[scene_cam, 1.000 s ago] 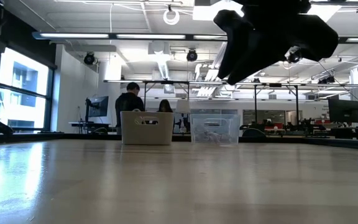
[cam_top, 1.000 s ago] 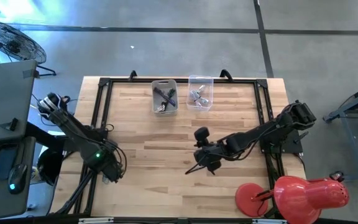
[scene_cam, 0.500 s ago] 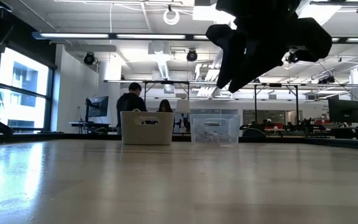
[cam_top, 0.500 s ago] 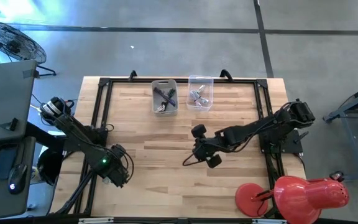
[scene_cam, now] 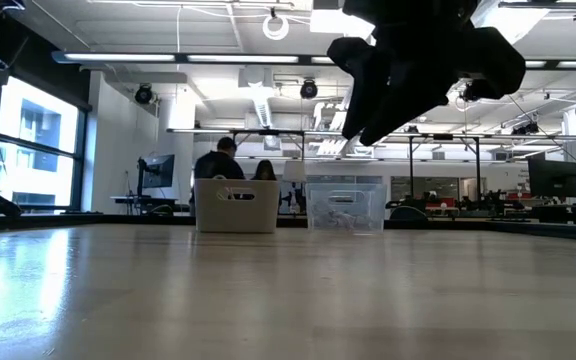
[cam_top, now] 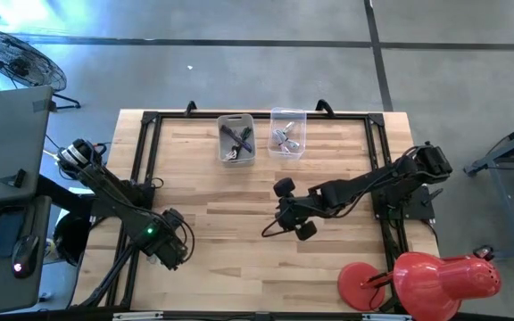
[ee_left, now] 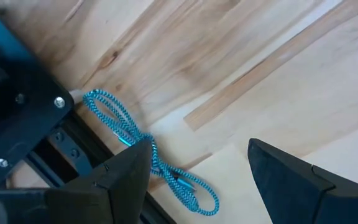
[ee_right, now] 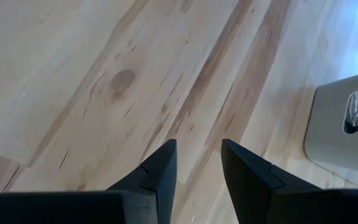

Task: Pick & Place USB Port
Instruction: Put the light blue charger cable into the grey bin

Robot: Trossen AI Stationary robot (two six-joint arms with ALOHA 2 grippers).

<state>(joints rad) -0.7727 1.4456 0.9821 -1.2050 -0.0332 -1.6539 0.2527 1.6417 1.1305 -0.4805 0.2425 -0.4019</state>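
The right hand (cam_top: 286, 212) is held spread and empty above mid-tabletop (cam_top: 230, 227), holding still. The left hand (ee_left: 191, 168), also spread, is parked at the near left edge.

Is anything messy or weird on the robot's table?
Yes: a tangled blue braided cable lies loose at the wooden table's edge beside the black frame rail, near the left claw. Nothing looks spilled or broken.
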